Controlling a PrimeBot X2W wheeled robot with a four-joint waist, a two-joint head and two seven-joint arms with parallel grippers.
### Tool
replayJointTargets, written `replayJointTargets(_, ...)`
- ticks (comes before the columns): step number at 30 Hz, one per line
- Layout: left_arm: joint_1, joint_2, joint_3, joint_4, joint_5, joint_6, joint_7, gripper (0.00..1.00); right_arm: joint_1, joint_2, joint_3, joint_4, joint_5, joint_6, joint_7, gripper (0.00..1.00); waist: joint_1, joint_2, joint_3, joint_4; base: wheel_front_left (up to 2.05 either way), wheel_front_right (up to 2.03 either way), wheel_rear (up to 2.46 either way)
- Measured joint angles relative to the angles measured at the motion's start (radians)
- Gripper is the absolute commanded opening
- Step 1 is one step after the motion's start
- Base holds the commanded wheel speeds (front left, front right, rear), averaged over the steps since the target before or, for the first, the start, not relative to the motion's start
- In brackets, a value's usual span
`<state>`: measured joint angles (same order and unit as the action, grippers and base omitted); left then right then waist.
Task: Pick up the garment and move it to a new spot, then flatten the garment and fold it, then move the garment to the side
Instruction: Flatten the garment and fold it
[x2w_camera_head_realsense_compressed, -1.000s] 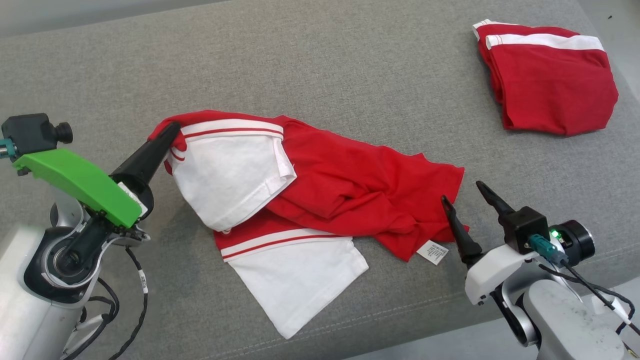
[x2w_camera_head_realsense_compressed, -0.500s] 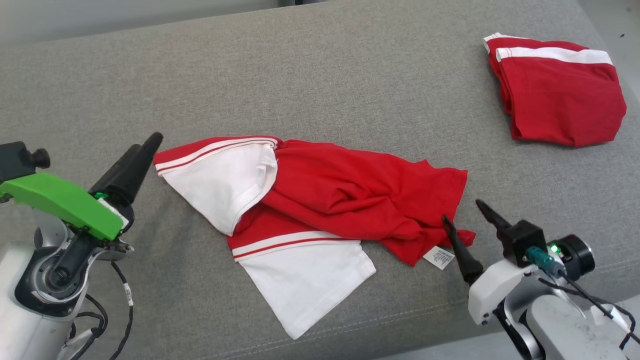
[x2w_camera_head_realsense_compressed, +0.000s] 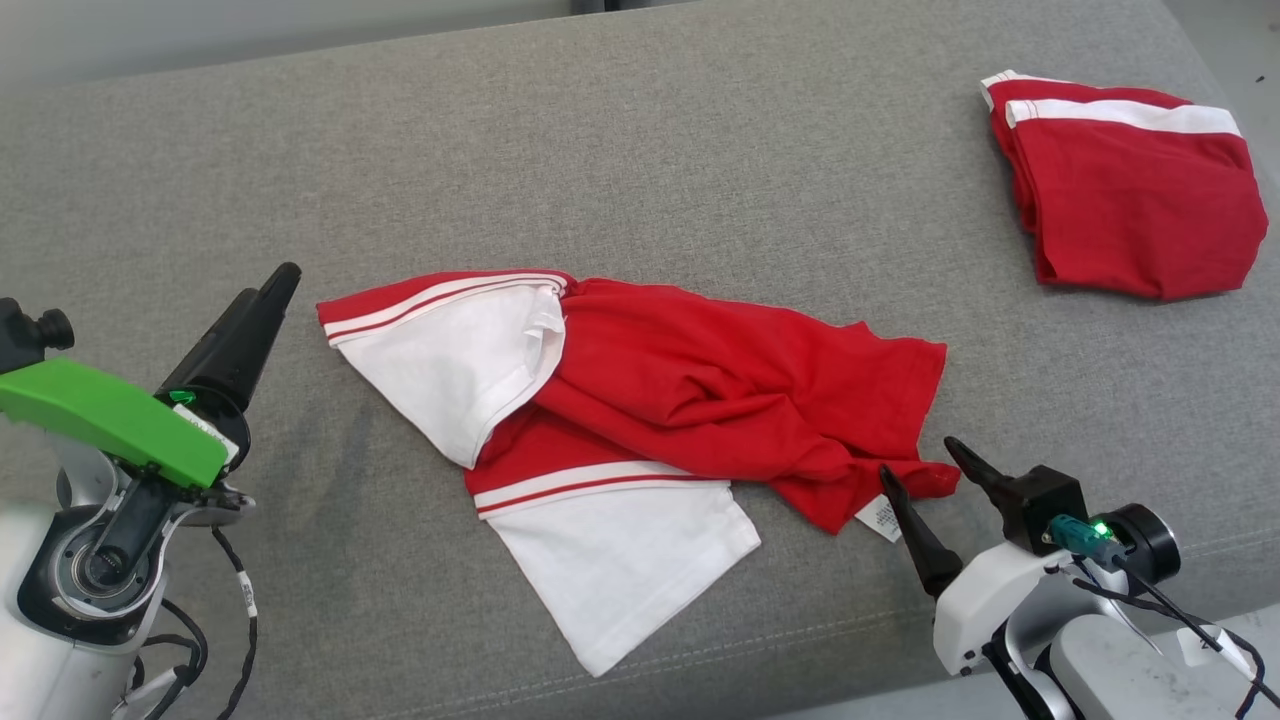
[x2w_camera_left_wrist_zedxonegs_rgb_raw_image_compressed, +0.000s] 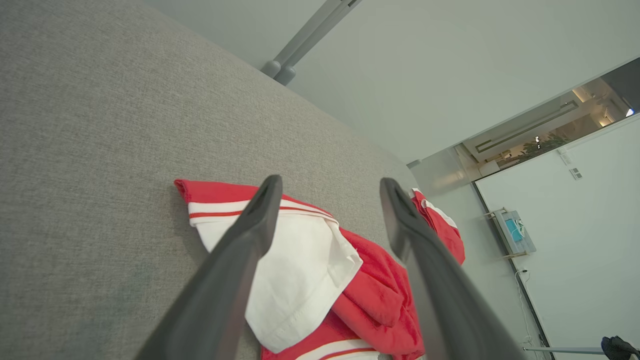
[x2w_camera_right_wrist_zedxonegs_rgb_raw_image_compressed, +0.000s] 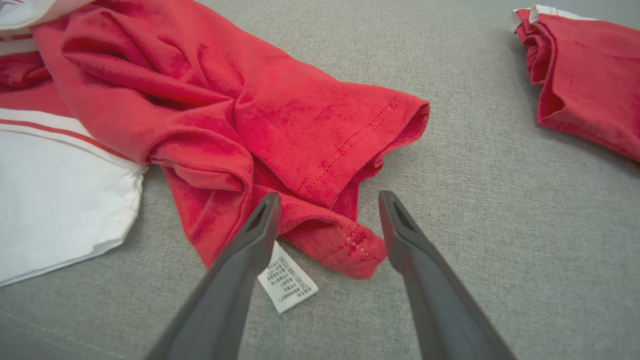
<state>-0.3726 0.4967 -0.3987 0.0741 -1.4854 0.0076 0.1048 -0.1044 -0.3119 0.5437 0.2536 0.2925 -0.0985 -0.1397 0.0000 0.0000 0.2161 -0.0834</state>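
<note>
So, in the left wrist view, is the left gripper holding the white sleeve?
No, the left gripper stands open, its fingers apart and pinching nothing, while the white sleeve lies on the grey cushion.

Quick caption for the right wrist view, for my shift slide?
Open right gripper framing the hem corner and care label of the crumpled red-and-white garment on grey upholstery, a folded red garment beyond.

Left tool fingers spread, empty, right tool fingers spread, empty, both pointing forward
</note>
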Motion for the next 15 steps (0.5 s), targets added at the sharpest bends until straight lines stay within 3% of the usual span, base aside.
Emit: replayJointTargets(15, 0.057, 0.061, -0.027, -0.021, 0.132, -0.014, -0.071, 1.0, -0.011, 0.015, -0.039, 0.051, 0.077, 0.028, 0.018, 1.0, 0.0, 0.0, -0.023, 0.033, 0.0, 0.0, 0.0)
